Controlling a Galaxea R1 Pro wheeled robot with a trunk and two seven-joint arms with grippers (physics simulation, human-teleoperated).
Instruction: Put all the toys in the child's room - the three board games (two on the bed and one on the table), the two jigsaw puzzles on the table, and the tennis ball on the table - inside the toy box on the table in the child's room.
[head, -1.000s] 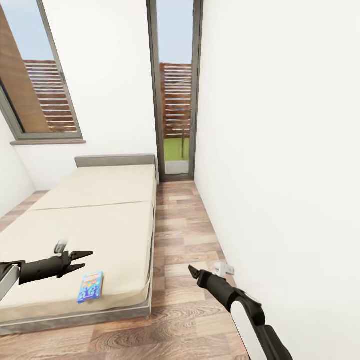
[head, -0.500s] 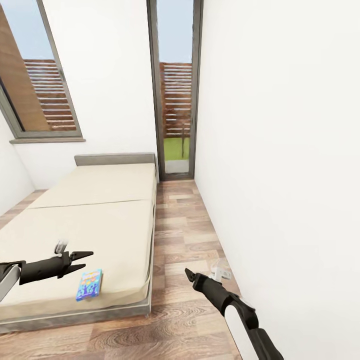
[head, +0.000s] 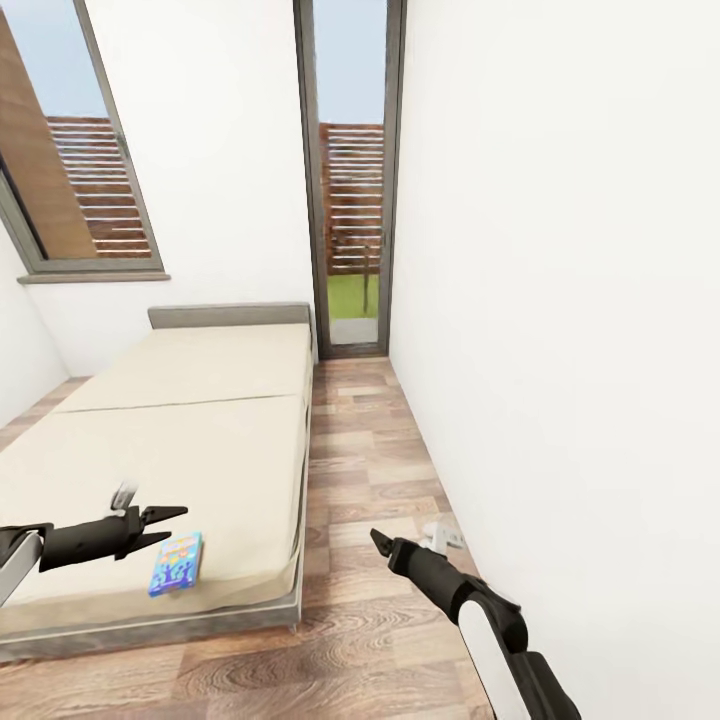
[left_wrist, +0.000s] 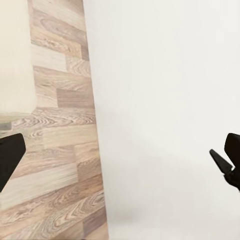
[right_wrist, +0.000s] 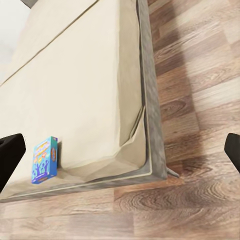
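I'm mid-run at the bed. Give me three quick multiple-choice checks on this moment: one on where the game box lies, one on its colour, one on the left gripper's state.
1. Where does the small flat printed board game box lie?
A. on the wood-plank floor
B. on the beige mattress of the low grey-framed bed, near its foot edge
C. against the grey headboard

2. What is the box's main colour?
A. blue
B. red
C. black

3. How does the black left gripper stand?
A. shut on the box
B. open, holding nothing, apart from the box
C. open, pressed flat on the floor

Answers: 1 B, the head view and right wrist view both show it on the mattress by the foot edge. 2 A, its face is blue with colourful print. 3 B, its fingers are spread with nothing between them, just beside the box.
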